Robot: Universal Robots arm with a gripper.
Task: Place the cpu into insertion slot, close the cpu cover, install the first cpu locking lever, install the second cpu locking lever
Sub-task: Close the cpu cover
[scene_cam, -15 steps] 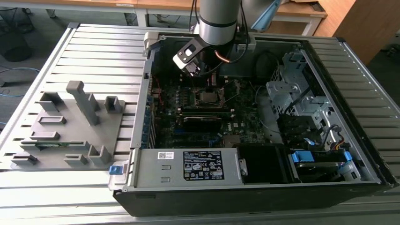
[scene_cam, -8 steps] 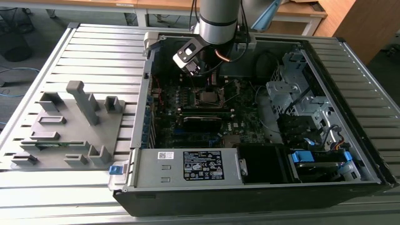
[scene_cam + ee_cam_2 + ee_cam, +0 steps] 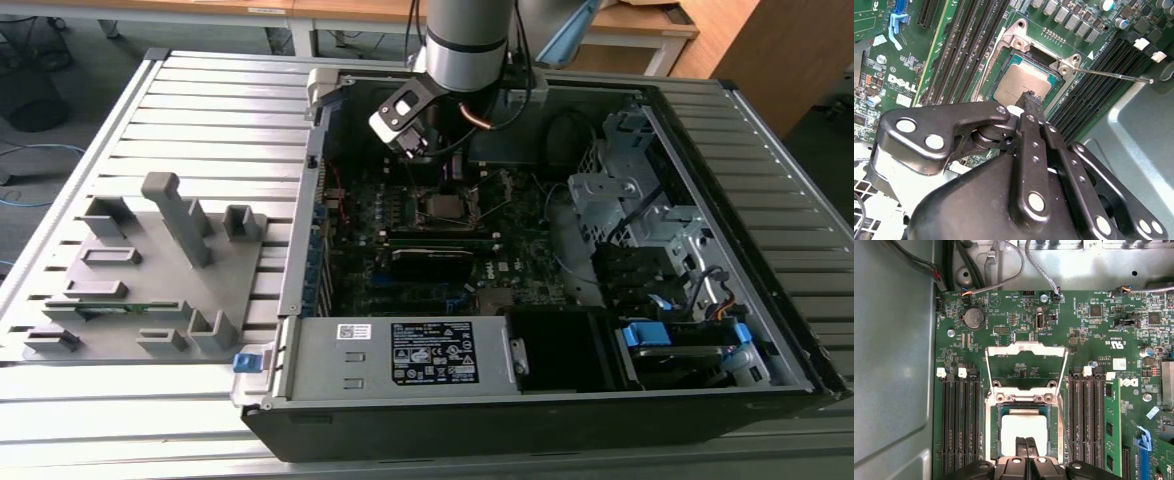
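The cpu (image 3: 1024,426), a flat square with a silvery top, lies in the insertion slot (image 3: 995,412) on the green board; it also appears in the second wrist view as cpu (image 3: 1021,82) in the slot (image 3: 1025,54). My gripper (image 3: 1026,442) is shut, with its black fingertips (image 3: 1031,98) pressed together right over the chip's near edge. The cpu cover (image 3: 1026,346), a thin metal frame with a window, stands flipped open beyond the slot. A thin wire lever (image 3: 1114,75) sticks out sideways from the slot's corner. From outside, the gripper (image 3: 438,165) hangs inside the open computer case.
Long black memory slots (image 3: 960,425) flank the socket on both sides. Cables (image 3: 1004,270) run along the case wall (image 3: 894,365). A power supply (image 3: 400,352) fills the case's near end. A grey fixture tray (image 3: 147,270) sits at the exterior view's left.
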